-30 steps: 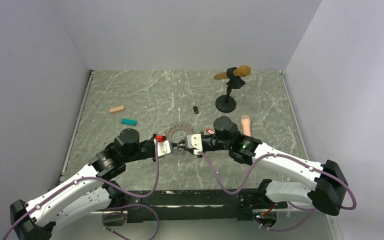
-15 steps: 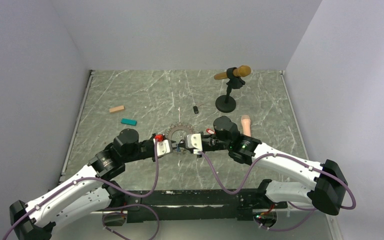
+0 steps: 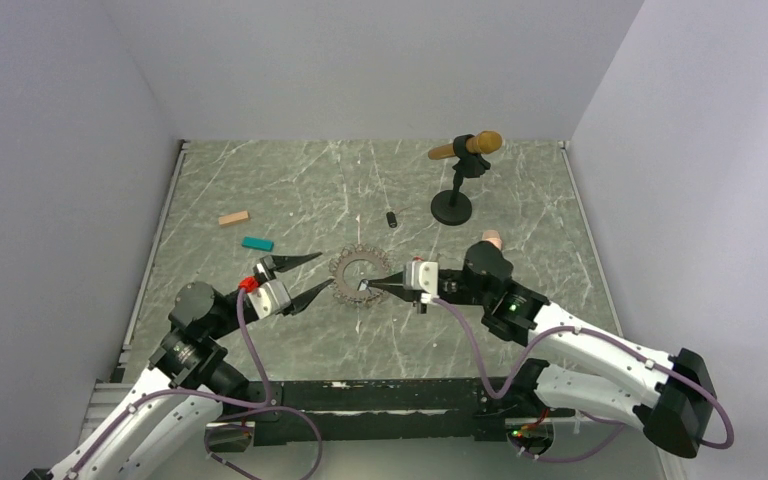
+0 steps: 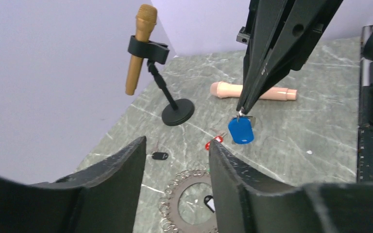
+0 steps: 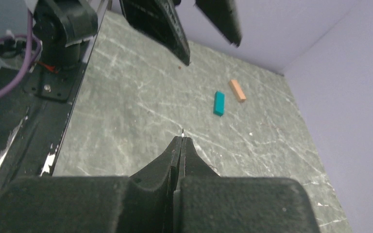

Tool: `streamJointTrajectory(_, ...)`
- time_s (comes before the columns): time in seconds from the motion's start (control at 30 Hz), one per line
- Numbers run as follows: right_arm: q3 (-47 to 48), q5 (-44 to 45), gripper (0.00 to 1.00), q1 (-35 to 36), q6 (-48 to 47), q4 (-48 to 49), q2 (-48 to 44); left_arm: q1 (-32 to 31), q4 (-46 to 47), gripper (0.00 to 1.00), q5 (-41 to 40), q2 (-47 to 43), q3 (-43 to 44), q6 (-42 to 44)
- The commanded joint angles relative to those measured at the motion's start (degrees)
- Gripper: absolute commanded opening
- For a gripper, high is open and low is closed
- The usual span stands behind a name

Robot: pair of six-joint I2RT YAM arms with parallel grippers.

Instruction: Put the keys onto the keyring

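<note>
From above, my released left tool (image 3: 303, 280) is hovering beside the stiff-looking flat keyring (image 3: 360, 277) on the table (image 3: 260, 190); from the left wrist, my right tool (image 4: 243, 108) is pinching the probably light blue-tagged key (image 4: 241, 130) by its metal end; from its own, clenched tight.

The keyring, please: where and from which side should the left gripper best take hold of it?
Grip the keyring by its left arc, from above, probably: it lies flat as an open loop, so one finger fits inside, and the left gripper is open there.
</note>
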Motion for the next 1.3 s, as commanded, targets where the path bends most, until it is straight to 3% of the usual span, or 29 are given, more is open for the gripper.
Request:
streamJointTrajectory(0.0,-4.5,1.8,0.00,-0.1,7.7,14.2,-3.0,2.0,8.6,0.46,9.9,3.3,0.0,-6.4)
streamJointTrajectory(0.27,-8.1,1.9,0.00,0.1,11.1,20.9,-2.4,5.3,18.5,0.40,23.6,10.9,0.5,-16.6)
streamJointTrajectory(0.43,-8.1,2.2,0.00,0.1,11.2,21.4,-2.0,5.3,20.6,0.38,27.3,15.2,1.3,-19.0)
streamJointTrajectory(0.83,-6.9,1.6,0.00,0.1,12.4,22.1,0.3,4.3,26.9,0.31,28.0,18.4,0.3,-22.0)
streamJointTrajectory(1.27,-6.0,0.6,0.00,0.1,12.3,21.8,1.3,0.2,15.0,0.27,21.1,18.7,2.7,-11.3)
